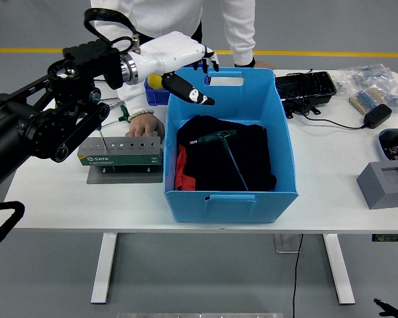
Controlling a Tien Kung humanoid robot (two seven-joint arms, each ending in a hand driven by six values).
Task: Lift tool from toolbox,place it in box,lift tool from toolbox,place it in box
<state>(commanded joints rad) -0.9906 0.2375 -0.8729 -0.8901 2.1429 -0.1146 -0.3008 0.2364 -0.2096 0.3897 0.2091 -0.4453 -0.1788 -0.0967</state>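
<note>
A green T-handle hex key (218, 138) lies on black cloth inside the blue box (231, 197). My left hand (202, 79), white with dark fingertips, is open and empty, raised above the box's far left corner. The grey-green tool rack (123, 150) stands on a grey plate left of the box, with one tool (99, 136) upright at its left end. A person's hand (148, 124) rests on the rack's top. My right hand's dark fingertips show at the bottom right corner.
A small blue bin (157, 93) with a yellow object sits behind the rack. A black tray (306, 88), bags of parts (367, 81), a black adapter (375, 116) and a grey block (385, 185) lie to the right. A person stands at the far side.
</note>
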